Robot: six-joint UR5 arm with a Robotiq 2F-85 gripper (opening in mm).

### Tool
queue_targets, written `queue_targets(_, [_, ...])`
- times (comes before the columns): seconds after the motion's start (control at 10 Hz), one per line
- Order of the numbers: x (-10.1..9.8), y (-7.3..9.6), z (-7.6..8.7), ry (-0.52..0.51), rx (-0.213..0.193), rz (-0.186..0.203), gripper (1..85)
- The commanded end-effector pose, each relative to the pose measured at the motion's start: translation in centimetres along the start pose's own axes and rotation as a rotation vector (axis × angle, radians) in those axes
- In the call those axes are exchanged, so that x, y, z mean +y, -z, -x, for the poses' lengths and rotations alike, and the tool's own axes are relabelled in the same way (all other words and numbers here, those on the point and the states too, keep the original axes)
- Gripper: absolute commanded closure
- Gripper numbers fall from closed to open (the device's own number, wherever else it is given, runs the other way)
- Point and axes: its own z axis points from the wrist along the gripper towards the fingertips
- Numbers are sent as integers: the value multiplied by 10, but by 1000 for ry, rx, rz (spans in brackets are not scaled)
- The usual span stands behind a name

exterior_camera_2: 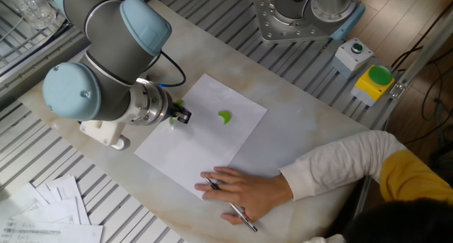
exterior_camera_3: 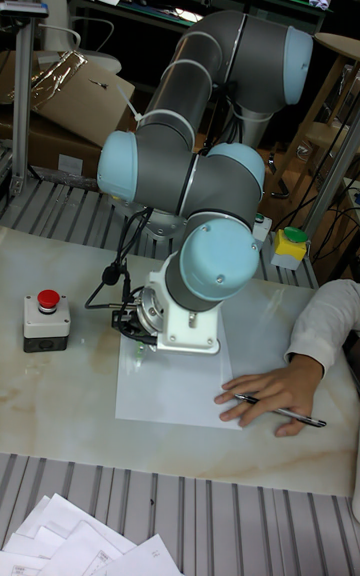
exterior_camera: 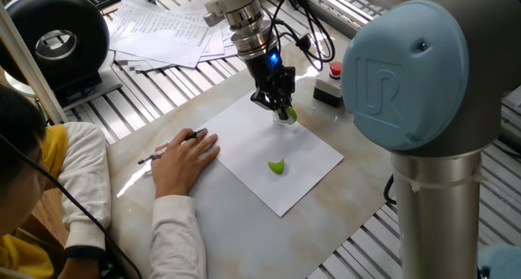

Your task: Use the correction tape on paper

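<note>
While a person's hand (exterior_camera: 186, 159) pins the paper (exterior_camera: 269, 153) at frame centre, the jaws grip the green correction tape (exterior_camera: 289, 113), tip touching the sheet.

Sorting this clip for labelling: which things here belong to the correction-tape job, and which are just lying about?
Belongs to the job:
- tool, shut on the green correction tape
- paper
- person's hand steadying the sheet

Lying about:
- green piece on the sheet
- pen under the hand
- printed sheets
- red button box
- yellow button box
</note>
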Motion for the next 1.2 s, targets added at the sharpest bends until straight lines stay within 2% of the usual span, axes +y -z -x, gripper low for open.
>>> queue_targets(0.0, [3,0,-2,0,1,9,847])
queue_targets(1.1, [2,-4,-7,-5,8,8,847])
